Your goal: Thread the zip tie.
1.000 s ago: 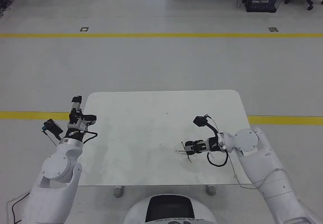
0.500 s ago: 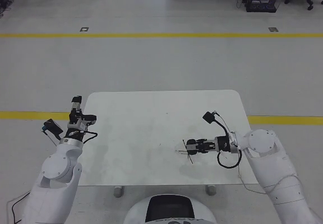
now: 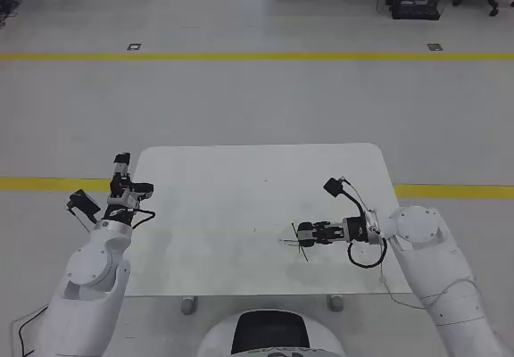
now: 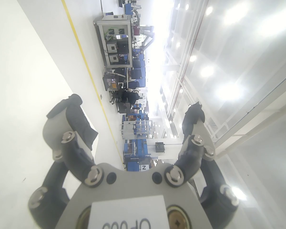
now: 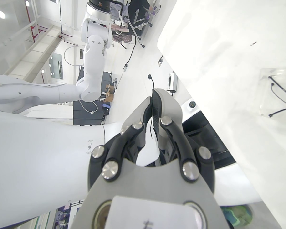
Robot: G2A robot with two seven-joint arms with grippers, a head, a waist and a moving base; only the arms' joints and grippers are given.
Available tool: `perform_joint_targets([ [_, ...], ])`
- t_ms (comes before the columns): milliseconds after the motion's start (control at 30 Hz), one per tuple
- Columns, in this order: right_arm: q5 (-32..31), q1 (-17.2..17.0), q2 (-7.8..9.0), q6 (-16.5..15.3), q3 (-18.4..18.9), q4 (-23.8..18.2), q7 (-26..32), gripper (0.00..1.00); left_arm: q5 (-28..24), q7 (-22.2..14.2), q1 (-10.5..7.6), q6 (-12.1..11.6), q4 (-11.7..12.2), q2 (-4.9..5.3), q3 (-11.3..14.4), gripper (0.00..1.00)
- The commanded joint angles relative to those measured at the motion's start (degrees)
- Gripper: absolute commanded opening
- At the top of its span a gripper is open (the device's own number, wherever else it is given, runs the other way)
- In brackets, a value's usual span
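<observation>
1. The right gripper [image 5: 152, 96] has its jaws pressed narrow on the zip tie [image 5: 153, 85]. The strap is pinched crosswise between them. One short end pokes out past the fingertips and the other trails back into the gap behind them.

2. The left gripper [image 4: 134, 103] has its jaws spread wide with nothing between them. It points about level, away into the room.

3. The held tie is a thin black strap, almost straight. The end beyond the fingertips finishes in a small bent or thicker tip. This may be the locking head, but it is too small to be sure. No loop is formed and neither end passes through the other.

4. In the top view the right gripper lies level over the right half of the table [image 3: 239, 187], toward its near edge, with its fingertips aimed at the left side. The tie rides there in its jaws, lifted off the surface.

5. On the table just beside that gripper lies a clear packet [image 5: 264, 91]. The spare ties [image 5: 282, 89] inside it are black, and two of them cross.

6. The left gripper sits at the table's left edge, well apart from the tie.

7. Progress, as I judge it: one tie has been picked up and is firmly held, so the first step is done. The threading itself is not yet begun. The strap must be bent round, its free end taken by the other gripper and fed through the head, then drawn up.
</observation>
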Motion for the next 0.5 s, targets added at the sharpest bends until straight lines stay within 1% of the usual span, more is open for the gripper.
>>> perform_joint_targets([
  [0, 0.0, 0.0, 0.0, 0.0, 0.0, 0.0, 0.0, 0.0, 0.0, 0.0, 0.0, 0.0, 0.0, 0.0, 0.0, 1.0],
  [33, 0.29, -0.25, -0.06, 0.26, -0.1, 0.07, -1.94, 0.0, 0.0, 0.0, 0.0, 0.0, 0.0, 0.0, 0.0, 1.0],
  [67, 1.04, -0.45, -0.13, 0.28, -0.42, 0.45, -4.01, 0.0, 1.72, -0.24, -0.13, -0.04, -0.48, 0.03, 0.45, 1.0],
  [133, 2.59, -0.27, -0.22, 0.0, -0.97, 1.41, -5.69, 0.0, 7.46, 0.25, 0.22, -0.45, -2.13, 0.05, 2.04, 1.0],
  [200, 4.77, 0.39, -0.37, 0.0, -1.82, 3.06, -7.04, 0.0, 13.55, 0.48, 1.1, -0.58, -3.82, -0.01, 4.78, 1.0],
  [267, 6.02, 1.19, -0.52, 0.1, -2.63, 4.71, -8.49, 0.0, 18.68, 1.43, 1.61, -1.4, -4.66, -0.12, 7.2, 1.0],
  [300, 7.51, 1.62, -0.7, 0.36, -3.26, 5.8, -9.73, 0.0, 19.97, 2.47, 1.89, -1.42, -4.73, -0.32, 8.9, 1.0],
  [333, 8.32, 2.12, -0.8, 0.41, -3.75, 6.52, -10.01, 0.0, 20.06, 3.26, 1.78, -1.46, -4.69, -0.49, 9.86, 1.0],
  [367, 8.87, 2.64, -0.85, 0.33, -4.04, 7.24, -10.31, 0.0, 19.77, 4.14, 1.56, -2.1, -4.49, -0.66, 10.51, 1.0],
  [400, 9.32, 3.08, -0.86, 0.0, -3.95, 7.8, -10.96, 0.0, 19.63, 4.7, 1.5, -2.29, -4.34, -0.72, 10.62, 1.0],
  [467, 9.32, 3.08, -0.86, 0.0, -3.95, 7.8, -10.96, 0.0, 19.63, 4.7, 1.5, -2.29, -4.34, -0.72, 10.62, 1.0],
])
